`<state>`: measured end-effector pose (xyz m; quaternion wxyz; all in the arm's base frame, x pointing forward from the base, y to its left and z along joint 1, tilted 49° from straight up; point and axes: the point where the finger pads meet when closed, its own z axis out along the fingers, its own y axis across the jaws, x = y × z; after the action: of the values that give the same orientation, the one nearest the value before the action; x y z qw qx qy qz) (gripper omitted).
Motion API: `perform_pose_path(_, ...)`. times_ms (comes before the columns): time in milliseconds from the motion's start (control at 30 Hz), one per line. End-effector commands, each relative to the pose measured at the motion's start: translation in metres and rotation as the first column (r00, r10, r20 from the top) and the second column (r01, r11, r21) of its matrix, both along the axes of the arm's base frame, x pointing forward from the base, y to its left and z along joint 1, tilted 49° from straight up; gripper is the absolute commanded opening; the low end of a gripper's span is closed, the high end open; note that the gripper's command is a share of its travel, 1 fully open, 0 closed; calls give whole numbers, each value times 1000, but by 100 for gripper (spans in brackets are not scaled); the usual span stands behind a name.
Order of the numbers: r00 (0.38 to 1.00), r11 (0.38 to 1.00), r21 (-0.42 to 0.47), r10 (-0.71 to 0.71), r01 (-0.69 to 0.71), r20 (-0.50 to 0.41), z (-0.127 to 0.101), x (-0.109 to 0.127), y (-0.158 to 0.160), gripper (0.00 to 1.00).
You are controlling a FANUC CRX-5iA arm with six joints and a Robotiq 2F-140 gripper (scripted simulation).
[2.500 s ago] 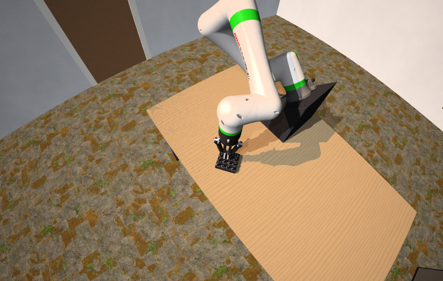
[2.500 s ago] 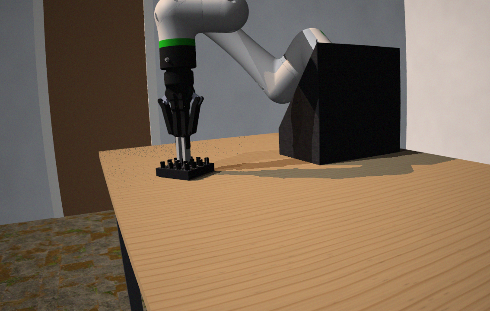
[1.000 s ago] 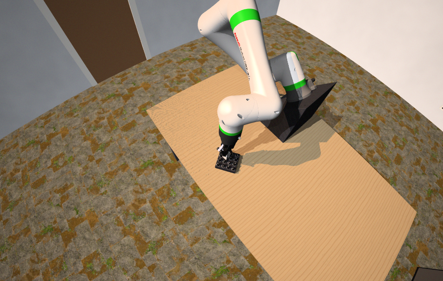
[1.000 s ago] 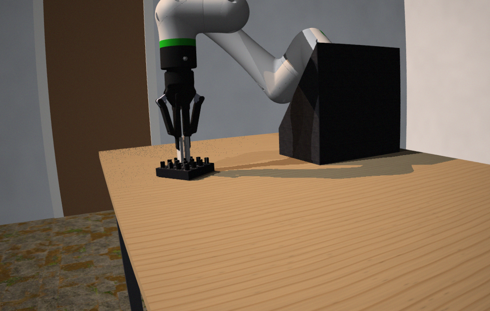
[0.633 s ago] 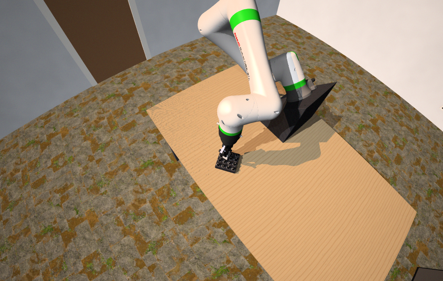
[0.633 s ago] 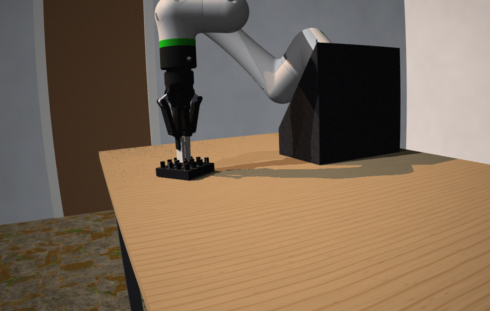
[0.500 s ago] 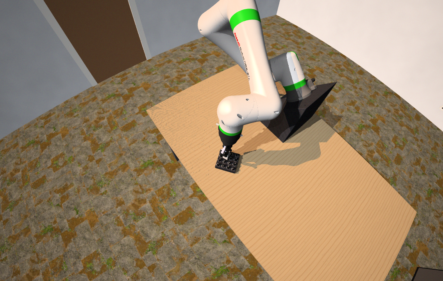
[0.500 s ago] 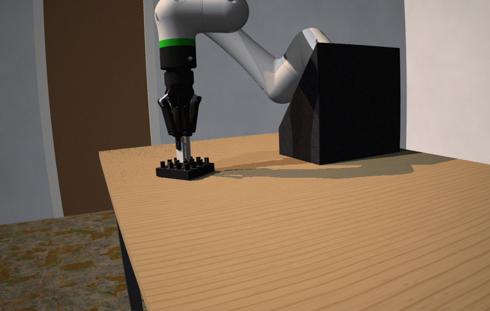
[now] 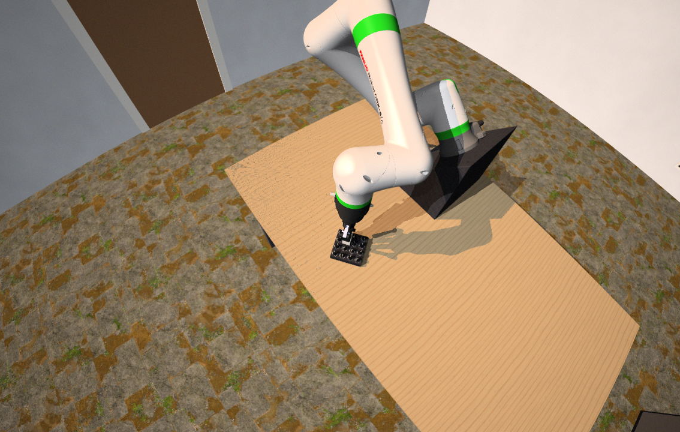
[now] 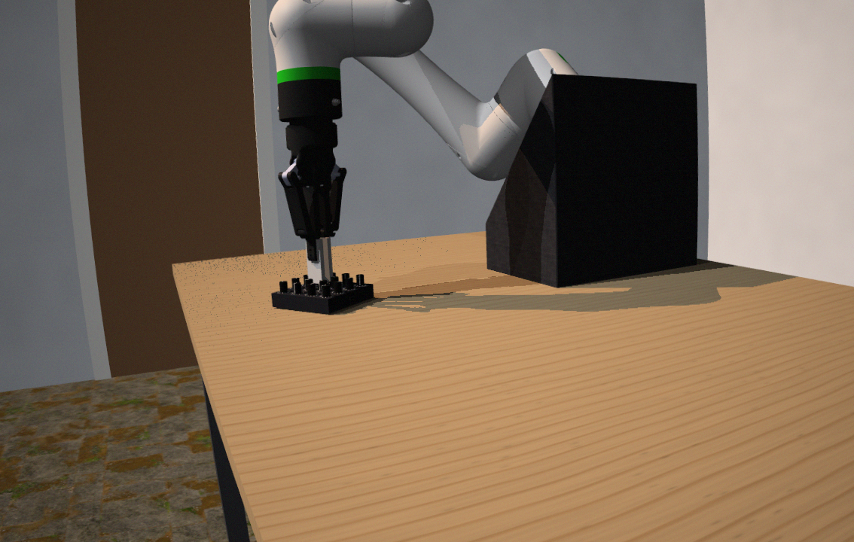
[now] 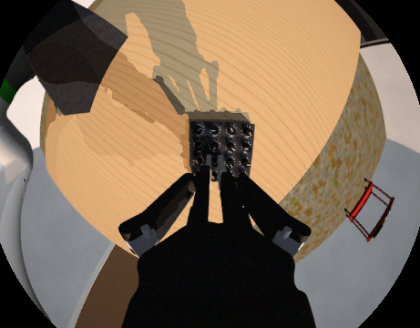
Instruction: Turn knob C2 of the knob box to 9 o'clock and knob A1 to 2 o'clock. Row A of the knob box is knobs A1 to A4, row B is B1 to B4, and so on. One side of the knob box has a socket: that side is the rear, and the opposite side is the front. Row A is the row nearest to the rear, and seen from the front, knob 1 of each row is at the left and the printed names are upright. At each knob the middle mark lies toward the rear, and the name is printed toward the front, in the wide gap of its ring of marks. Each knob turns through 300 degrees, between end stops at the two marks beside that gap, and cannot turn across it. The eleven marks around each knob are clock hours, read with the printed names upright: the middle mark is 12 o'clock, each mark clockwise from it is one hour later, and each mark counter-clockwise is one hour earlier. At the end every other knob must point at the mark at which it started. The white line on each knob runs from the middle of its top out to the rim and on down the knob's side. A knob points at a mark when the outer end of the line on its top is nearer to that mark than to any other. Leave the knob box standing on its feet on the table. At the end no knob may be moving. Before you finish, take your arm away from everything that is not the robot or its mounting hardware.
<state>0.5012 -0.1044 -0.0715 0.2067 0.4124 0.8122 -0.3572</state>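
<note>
The black knob box [image 9: 346, 262] [image 10: 302, 302] [image 11: 221, 121] stands flat on the table [image 9: 493, 300] [image 10: 551, 404] [image 11: 273, 55], near its edge. Its knobs stand upright in a four-by-four grid. My gripper [image 9: 346, 243] [image 10: 320, 278] [image 11: 214, 162] points straight down, with its pale fingertips at knob height. The narrow fingers are shut on an inner knob, in the second column from the left and third row from the top in the wrist view. The fingers mostly hide that knob and its line. Names, marks, the socket and most white lines are too small or dark to read.
The black pedestal [image 9: 457, 177] [image 10: 626, 175] [image 11: 77, 64] carries the arm behind the box. Neighbouring knobs stand close around the fingertips. The arm's shadow falls across the table beside the box. A red frame [image 11: 361, 202] stands beyond the table in the wrist view.
</note>
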Motion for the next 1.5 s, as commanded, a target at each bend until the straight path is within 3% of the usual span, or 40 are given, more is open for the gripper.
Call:
perform_pose_path(0,1000,1000,0,16,-16,-19,0,0,0,5)
perform_pose_path(967,998,999,-1,40,-40,-46,0,0,0,5)
perform_pose_path(1000,998,999,-1,40,-40,-46,0,0,0,12)
perform_pose_path(1467,998,999,-1,40,-40,-46,0,0,0,12)
